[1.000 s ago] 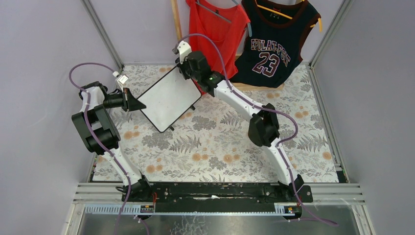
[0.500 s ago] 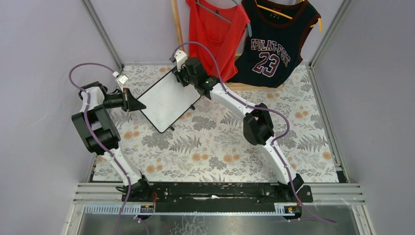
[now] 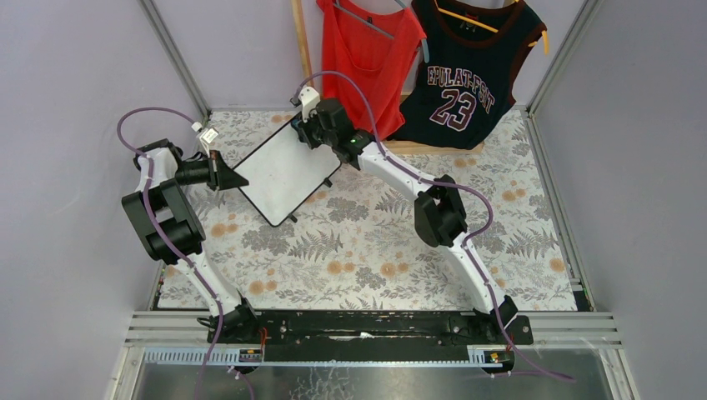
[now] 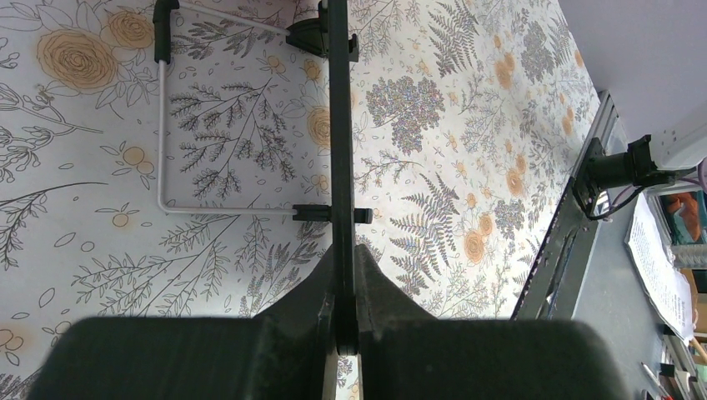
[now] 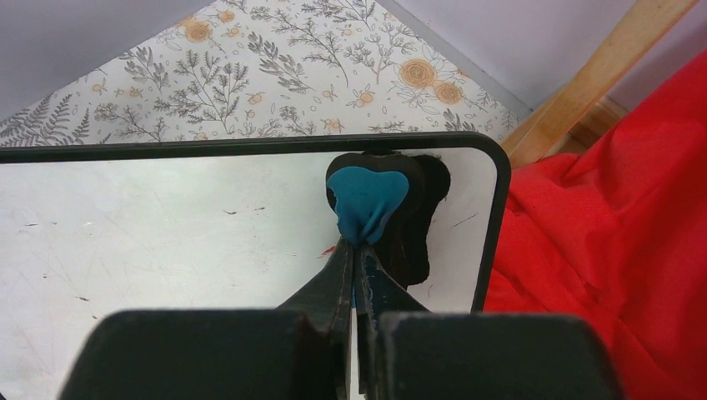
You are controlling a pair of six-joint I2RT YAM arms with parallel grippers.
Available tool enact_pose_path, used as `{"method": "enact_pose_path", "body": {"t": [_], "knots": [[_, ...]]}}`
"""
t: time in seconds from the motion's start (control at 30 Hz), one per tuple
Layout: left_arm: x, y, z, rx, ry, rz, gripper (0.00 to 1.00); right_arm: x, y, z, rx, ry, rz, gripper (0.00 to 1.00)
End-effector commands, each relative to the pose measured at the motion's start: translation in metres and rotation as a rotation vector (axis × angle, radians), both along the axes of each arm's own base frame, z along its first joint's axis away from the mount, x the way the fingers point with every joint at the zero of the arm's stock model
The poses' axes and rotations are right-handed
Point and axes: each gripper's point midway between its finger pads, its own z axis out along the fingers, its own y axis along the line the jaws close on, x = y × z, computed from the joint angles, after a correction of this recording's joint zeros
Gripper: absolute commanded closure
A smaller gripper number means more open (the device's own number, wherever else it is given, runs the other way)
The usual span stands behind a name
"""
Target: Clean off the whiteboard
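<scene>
The whiteboard [image 3: 282, 171], upper left of centre in the top view, is clamped at its frame by the left jaws while the right jaws, pinching the blue eraser [image 5: 367, 196], press its corner; wiping looks nearly done, so the next stroke should cross the faint red speck [image 5: 329, 248].

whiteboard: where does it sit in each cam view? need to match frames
Top external: whiteboard tilted, upper left of centre.
Left wrist: edge-on, a black vertical strip at centre.
Right wrist: white face across left and centre, blue eraser against it.
Shared landmark: floral tablecloth.
</scene>
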Motion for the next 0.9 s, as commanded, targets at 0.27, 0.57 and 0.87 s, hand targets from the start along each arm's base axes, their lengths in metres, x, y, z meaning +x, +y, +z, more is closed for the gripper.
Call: {"method": "enact_pose_path", "body": {"t": [0.27,0.57,0.87], "knots": [[-0.004,0.000,-0.011,0.068,-0.011,-0.033,1.00,-0.072,0.058,0.013,0.063,0.026,0.174,1.00],[-0.005,0.000,-0.011,0.072,-0.008,-0.035,1.00,-0.028,0.025,0.006,0.017,0.003,0.056,1.00],[-0.003,0.001,-0.010,0.075,-0.011,-0.031,1.00,0.027,-0.036,0.006,-0.009,-0.005,-0.075,1.00]]}}
